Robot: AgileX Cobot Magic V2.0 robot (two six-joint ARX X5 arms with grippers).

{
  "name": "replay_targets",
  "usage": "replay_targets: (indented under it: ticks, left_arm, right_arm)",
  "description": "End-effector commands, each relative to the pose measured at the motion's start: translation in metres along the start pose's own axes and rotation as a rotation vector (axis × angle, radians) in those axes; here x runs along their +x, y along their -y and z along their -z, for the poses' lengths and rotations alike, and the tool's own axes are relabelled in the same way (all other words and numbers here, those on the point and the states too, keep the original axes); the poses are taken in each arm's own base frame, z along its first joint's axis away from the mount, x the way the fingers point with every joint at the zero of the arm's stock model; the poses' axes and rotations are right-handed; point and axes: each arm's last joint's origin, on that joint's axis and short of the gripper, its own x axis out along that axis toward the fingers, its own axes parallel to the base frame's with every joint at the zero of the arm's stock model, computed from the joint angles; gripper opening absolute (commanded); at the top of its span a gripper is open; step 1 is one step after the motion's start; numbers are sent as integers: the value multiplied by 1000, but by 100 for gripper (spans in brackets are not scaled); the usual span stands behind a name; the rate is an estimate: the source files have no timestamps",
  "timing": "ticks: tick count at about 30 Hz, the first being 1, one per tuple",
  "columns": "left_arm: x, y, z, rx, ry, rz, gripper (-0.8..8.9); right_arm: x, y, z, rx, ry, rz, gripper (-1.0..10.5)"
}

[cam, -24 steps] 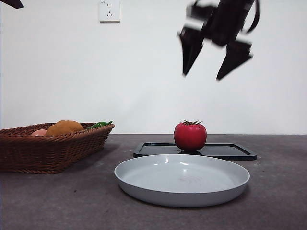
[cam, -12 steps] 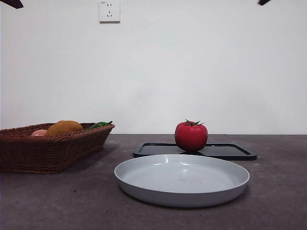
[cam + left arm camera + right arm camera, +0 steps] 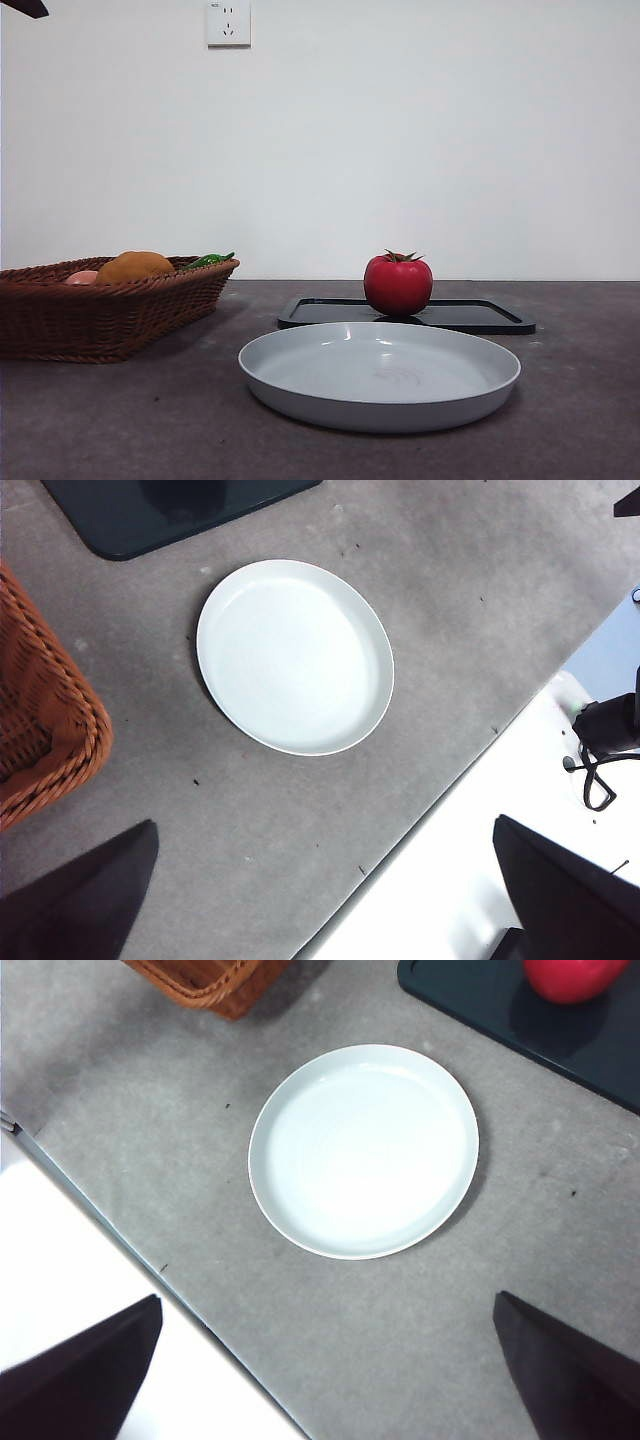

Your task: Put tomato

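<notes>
- On the black tray (image 3: 470, 315), near its middle, you have the tomato (image 3: 398, 285) standing upright, its green stem top pointing up and nothing touching it.
- From the right wrist view you catch only the lower part of that tomato at the picture's edge, resting on the same dark tray.
- Just in front of the tray lies the grey plate (image 3: 379, 375), with nothing on it; plate and tray look close together but you cannot tell from the front whether their rims touch, while the right wrist view shows a strip of table between them.
- Off to the left stands your wicker basket (image 3: 100, 310), well apart from the plate, holding an orange-brown rounded item (image 3: 134, 266), a pale pinkish item (image 3: 82, 277) and something green (image 3: 208, 260) at its far rim.
- Your right gripper (image 3: 320, 1380) hangs high over the plate's near side, jaws spread wide and holding nothing.
- Your left gripper (image 3: 320, 900) also hangs high above the table (image 3: 580, 400), jaws wide apart with nothing between them; the plate and a corner of the basket lie below it.
- One black tip (image 3: 25, 8) shows at the top left corner of the front view.
- Behind it all, a white wall socket (image 3: 228, 22) sits on the wall.
</notes>
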Motion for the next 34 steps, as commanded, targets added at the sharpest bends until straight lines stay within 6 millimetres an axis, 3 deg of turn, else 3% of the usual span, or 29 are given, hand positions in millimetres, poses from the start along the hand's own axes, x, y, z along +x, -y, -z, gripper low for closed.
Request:
replay_targets:
  ticks: [1,14,16,20,24,34]
  left_arm:
    - [-1,1,-3,18,10,8,560]
    - [-1,1,-3,18,9,8,547]
    - [-1,1,-3,18,9,8,467]
    - [-1,1,-3,18,9,8,205]
    - [-1,1,-3,18,9,8,8]
    - [-1,1,-3,17,9,8,7]
  right_arm:
    - [-1,-1,-1,3,7,-7,575]
    - [-1,-1,-1,3,8,-7,564]
    - [-1,-1,-1,3,8,-7,465]
    - [-1,-1,-1,3,8,-7,167]
    - [-1,-1,-1,2,8,-7,18]
    - [-1,-1,-1,2,8,-6,11]
